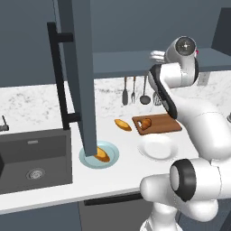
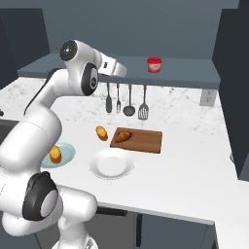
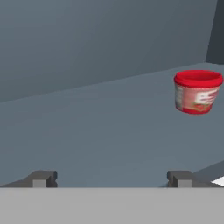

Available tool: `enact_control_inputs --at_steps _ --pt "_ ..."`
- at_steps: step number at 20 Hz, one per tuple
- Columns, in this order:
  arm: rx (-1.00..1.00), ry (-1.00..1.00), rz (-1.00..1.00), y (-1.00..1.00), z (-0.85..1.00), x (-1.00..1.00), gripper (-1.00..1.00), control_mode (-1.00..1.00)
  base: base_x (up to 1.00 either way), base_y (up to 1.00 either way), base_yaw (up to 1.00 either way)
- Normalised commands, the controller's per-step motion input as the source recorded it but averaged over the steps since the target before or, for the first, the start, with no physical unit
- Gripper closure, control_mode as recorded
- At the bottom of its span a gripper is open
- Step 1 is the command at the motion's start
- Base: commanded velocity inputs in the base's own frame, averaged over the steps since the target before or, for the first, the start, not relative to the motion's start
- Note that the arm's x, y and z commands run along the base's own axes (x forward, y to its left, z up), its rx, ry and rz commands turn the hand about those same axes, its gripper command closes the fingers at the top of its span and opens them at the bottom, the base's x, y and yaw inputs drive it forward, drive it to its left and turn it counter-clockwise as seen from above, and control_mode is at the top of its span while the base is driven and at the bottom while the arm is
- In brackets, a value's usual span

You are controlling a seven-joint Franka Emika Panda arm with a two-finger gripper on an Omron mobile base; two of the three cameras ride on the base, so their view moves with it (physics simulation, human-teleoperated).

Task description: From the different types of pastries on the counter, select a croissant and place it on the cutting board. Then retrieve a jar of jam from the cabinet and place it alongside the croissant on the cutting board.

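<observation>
Jam up on the shelf, croissant down on the board.
You've got the jar of jam (image 2: 154, 64) on the cabinet shelf (image 2: 185, 73), right of your claw (image 3: 111, 178). Below, the croissant (image 2: 122, 136) lies on the cutting board (image 2: 143, 141); a pastry (image 2: 101, 133) sits just left, a plate (image 2: 111, 164) in front.

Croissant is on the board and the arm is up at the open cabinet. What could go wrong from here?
The jar of jam sits off to one side of the open gripper, not between the fingers, so a straight advance may miss it or knock it along the shelf. Coming back down, the arm could clip the open cabinet door or nudge the croissant on the cutting board.
</observation>
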Motion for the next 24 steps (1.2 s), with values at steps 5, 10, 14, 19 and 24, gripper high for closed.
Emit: enact_control_inputs --at_steps 5,10,14,19,24 --pt "0.00 0.05 0.00 -0.11 0.32 0.37 -1.00 -1.00 0.00 0.00 0.00" --pt "0.00 0.00 0.00 -0.46 -0.04 0.48 -1.00 -1.00 0.00 0.00 0.00" --pt "0.00 0.00 0.00 -0.44 -0.01 0.19 -1.00 -1.00 0.00 0.00 0.00" --pt "0.00 -0.01 0.00 -0.44 -0.10 0.03 -1.00 -1.00 0.00 0.00 0.00" --pt "-0.01 -0.06 0.00 -0.43 -0.19 -0.04 -1.00 -1.00 0.00 0.00 0.00"
